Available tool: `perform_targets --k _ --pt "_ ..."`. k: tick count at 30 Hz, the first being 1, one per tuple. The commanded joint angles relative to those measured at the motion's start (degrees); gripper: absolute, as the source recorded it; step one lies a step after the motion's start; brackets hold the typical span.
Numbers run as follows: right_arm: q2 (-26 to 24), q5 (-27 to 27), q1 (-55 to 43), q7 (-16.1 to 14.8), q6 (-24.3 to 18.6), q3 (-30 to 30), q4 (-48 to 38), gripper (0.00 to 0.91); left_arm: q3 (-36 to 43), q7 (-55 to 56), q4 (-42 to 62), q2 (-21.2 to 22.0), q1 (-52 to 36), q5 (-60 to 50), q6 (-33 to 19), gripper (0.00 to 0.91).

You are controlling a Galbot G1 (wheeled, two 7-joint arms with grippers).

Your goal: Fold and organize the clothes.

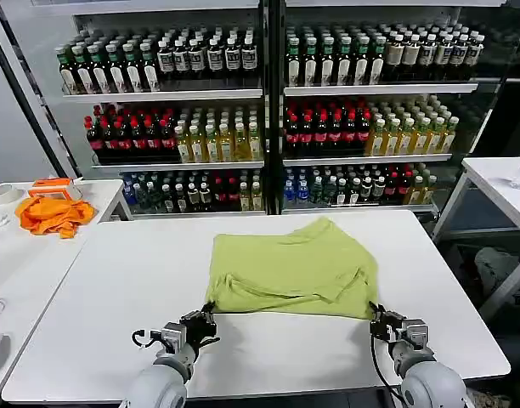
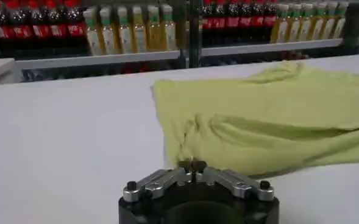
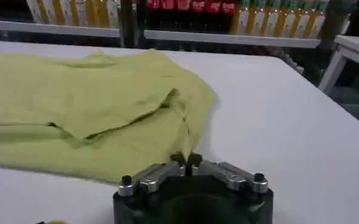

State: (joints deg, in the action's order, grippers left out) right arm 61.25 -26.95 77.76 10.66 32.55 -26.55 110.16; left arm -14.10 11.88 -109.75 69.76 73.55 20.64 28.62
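The lime yellow-green T-shirt (image 1: 285, 263) lies partly folded in the middle of the white table (image 1: 132, 280), with a loose layer doubled over along its near side. My left gripper (image 1: 207, 321) is at the shirt's near left corner, low over the table. In the left wrist view the T-shirt (image 2: 264, 122) spreads ahead and the left gripper (image 2: 192, 165) is shut at its near edge. My right gripper (image 1: 376, 316) is at the near right corner. In the right wrist view the T-shirt (image 3: 75, 103) narrows to a corner that runs into the shut right gripper (image 3: 186, 159).
A bright orange cloth (image 1: 52, 214) and a tape roll (image 1: 3, 194) lie on a side table at the left. Another white table (image 1: 498, 183) stands at the right. Shelves of bottles (image 1: 268, 127) fill the back. Bare tabletop lies left, right and near of the shirt.
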Motion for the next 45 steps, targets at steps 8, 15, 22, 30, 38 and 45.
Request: perform_targets --k 8,15,22,30,38,45 --pt "-1.48 -0.02 8.15 0.11 0.25 -1.39 8.43 0.0 -3.57 0.27 -10.97 -0.07 14.13 -0.19 0.0 0.03" --pt "-3.42 1.35 16.51 -0.07 0.17 -3.65 13.62 0.0 -6.52 0.36 -17.38 -0.57 21.91 -0.19 0.01 0.03" --pt "-4.88 2.62 22.51 -0.78 0.38 -6.55 17.34 0.0 -7.92 0.59 -21.89 -0.96 27.55 -0.78 0.65 0.02" --pt "-5.19 8.05 22.79 -2.38 0.24 -6.58 19.1 0.907 -8.13 -1.15 -24.45 -1.37 31.16 -3.6 4.31 0.816" --pt "-7.33 0.29 11.28 1.72 -3.49 -6.04 17.63 0.907 -13.29 0.22 -22.42 -5.51 21.06 0.36 2.45 0.907" --pt "-9.75 -8.05 -7.58 3.38 -1.5 1.6 7.07 0.907 -10.59 2.06 -10.57 -9.75 4.16 9.03 2.62 0.907"
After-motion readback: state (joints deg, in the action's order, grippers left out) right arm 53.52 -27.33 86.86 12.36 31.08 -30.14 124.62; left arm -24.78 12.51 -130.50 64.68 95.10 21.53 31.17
